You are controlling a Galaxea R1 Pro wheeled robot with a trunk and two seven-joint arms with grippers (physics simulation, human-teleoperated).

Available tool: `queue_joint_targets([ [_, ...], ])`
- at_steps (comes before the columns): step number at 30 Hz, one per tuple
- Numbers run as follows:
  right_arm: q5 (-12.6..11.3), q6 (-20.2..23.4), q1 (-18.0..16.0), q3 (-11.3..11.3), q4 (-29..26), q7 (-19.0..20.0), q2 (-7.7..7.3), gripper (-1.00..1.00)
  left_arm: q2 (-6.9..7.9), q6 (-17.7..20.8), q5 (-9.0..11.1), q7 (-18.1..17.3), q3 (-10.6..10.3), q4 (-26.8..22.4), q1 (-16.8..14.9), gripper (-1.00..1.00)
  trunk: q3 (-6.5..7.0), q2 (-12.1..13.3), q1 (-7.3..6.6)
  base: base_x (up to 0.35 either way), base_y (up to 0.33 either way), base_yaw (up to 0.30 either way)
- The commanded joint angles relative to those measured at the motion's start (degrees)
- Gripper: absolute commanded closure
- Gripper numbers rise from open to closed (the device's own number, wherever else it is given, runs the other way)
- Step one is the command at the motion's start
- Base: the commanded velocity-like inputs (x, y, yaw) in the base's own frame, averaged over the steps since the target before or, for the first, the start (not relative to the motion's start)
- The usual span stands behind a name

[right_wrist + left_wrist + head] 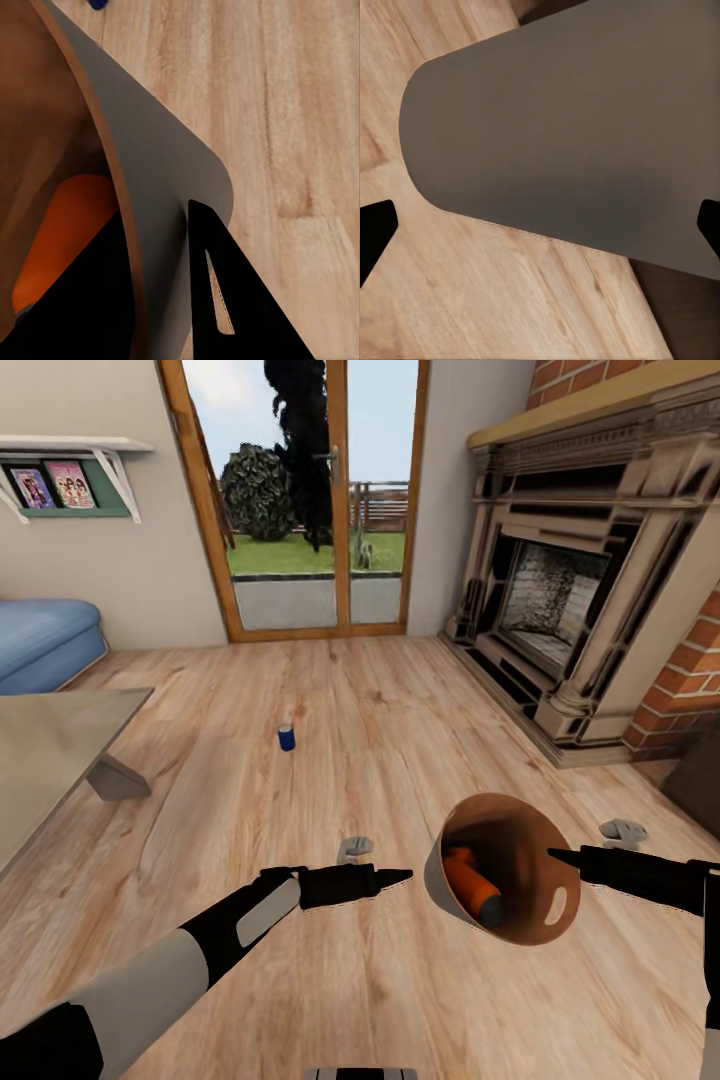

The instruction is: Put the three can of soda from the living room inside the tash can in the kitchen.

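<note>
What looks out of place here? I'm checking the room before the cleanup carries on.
A blue soda can stands alone on the wood floor, away from the table. The trash can is off the floor, tipped on its side, rim clamped in the right claw, with orange cans lying inside.

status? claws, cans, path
Right claw shut on trash can rim, orange cans inside. Left claw open, empty. Blue can upright on floor ahead, path open.

L arm out fwd, hand (395, 877) open; R hand (560, 857) shut.
</note>
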Motion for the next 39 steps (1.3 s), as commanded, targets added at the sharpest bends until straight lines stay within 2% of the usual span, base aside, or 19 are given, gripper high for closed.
queue_joint_targets([
  [1, -0.74, 0.62, -0.02, 0.02, -0.02, 0.20, 0.04, 1.00, 0.00, 0.00, 0.00, 0.00, 0.01, 0.01, 0.00, -1.00, 0.01, 0.00, -0.01, 0.338, 0.000, 0.000],
  [13, -0.74, 0.62, -0.02, 0.02, -0.02, 0.20, 0.10, 1.00, 0.01, 0.00, 0.01, -0.04, 0.01, 0.02, 0.00, -1.00, 0.16, 0.00, -0.01, 0.338, 0.000, 0.000],
  [31, -0.74, 0.62, -0.02, 0.02, -0.02, 0.20, 0.10, 1.00, 0.01, -0.12, 0.01, -0.10, 0.05, 0.02, 0.00, -1.00, 1.55, 0.00, -0.01, 0.338, 0.000, 0.088],
  [39, -0.74, 0.62, -0.02, 0.02, -0.02, 0.20, 0.10, 1.00, 0.01, -0.72, -0.14, -0.41, 0.08, -0.07, -0.01, -1.00, 1.70, 0.00, -0.01, 0.338, 0.000, 0.029],
])
